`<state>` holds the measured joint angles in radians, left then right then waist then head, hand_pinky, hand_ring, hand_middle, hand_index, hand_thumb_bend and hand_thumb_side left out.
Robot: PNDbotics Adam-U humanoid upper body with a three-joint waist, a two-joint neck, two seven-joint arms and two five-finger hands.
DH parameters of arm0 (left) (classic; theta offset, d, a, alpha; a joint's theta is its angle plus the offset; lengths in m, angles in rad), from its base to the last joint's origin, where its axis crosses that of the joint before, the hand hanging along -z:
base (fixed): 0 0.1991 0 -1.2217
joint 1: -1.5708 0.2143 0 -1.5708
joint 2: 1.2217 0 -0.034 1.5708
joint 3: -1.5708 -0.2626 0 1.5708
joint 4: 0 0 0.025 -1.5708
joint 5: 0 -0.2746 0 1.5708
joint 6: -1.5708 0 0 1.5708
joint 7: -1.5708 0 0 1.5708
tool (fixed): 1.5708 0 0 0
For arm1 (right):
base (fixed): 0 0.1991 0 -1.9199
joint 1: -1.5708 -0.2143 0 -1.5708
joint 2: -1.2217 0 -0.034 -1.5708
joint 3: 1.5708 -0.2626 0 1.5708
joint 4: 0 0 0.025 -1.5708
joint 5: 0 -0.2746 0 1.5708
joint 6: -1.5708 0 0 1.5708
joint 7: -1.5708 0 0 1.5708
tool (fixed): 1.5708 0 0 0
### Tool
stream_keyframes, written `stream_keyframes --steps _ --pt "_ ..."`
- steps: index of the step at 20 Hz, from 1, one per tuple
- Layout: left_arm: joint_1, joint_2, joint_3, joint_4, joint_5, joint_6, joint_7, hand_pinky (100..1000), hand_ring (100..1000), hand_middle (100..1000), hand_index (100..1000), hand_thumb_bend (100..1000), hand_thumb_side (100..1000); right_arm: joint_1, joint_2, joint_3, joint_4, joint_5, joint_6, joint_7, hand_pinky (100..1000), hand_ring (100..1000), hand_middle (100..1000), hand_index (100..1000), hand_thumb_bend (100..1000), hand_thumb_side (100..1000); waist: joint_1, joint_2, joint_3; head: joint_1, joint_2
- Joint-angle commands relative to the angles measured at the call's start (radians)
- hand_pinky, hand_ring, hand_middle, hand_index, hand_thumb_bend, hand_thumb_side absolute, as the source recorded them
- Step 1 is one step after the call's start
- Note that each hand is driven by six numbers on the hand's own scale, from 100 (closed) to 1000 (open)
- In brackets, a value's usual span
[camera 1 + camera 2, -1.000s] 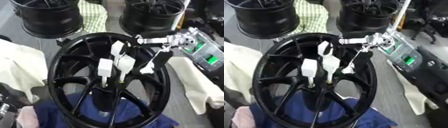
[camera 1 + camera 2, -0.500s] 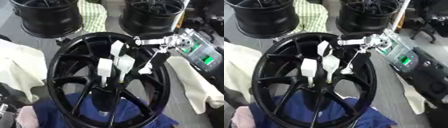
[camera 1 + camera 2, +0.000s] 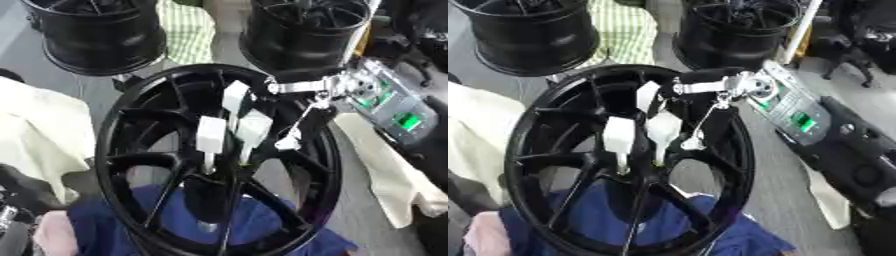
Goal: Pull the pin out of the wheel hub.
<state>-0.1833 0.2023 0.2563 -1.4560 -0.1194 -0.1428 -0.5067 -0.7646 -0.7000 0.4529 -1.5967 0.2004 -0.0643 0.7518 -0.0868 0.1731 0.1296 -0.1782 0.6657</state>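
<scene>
A large black wheel hub (image 3: 219, 160) lies face-up in the centre of view, spokes radiating from its middle, resting partly on a blue cloth (image 3: 262, 225) at the near side. The right hand (image 3: 241, 117) reaches in from the upper right, its silver and black forearm (image 3: 798, 107) crossing the rim at the upper right. Three white blocks on stems stand in the centre of the hub, bunched close together around the middle bore. A thin pale stem (image 3: 208, 162) shows just below the lowest block, upright at the hub centre; the fingers are not closed around it. A slim silver rod with a pale tip (image 3: 289, 142) hangs from the wrist over the right-hand spokes. The left hand shows only as a dark shape at the lower left corner (image 3: 13, 227); finger state cannot be told. Two more black rims (image 3: 96, 30) and (image 3: 302, 30) stand beyond the hub, with a green checked cloth (image 3: 188, 30) between them. Cream cloths lie at the left (image 3: 39, 135) and right (image 3: 385, 170) of the hub.
</scene>
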Motion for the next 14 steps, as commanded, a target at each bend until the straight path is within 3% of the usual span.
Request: stream_keyframes --steps 1,9,14 --pt "-0.010 0.009 -0.002 -0.023 0.000 -0.001 -0.004 592 477 526 730 100 600 -0.017 -0.015 -0.007 0.004 0.007 -0.002 0.003 634 630 763 773 327 180 0.005 -0.008 0.000 -0.003 -0.001" --pt "-0.010 0.008 -0.002 -0.023 0.000 -0.001 -0.007 592 477 527 730 100 601 -0.019 -0.009 -0.008 0.016 0.011 -0.005 -0.001 629 623 747 765 319 172 0.005 -0.008 0.001 -0.003 -0.001" --pt "-0.012 0.007 -0.003 -0.024 -0.001 -0.001 -0.011 593 479 529 731 100 605 -0.022 -0.003 -0.010 0.029 0.013 -0.003 -0.006 602 592 680 722 251 118 0.004 -0.007 0.004 -0.006 -0.002"
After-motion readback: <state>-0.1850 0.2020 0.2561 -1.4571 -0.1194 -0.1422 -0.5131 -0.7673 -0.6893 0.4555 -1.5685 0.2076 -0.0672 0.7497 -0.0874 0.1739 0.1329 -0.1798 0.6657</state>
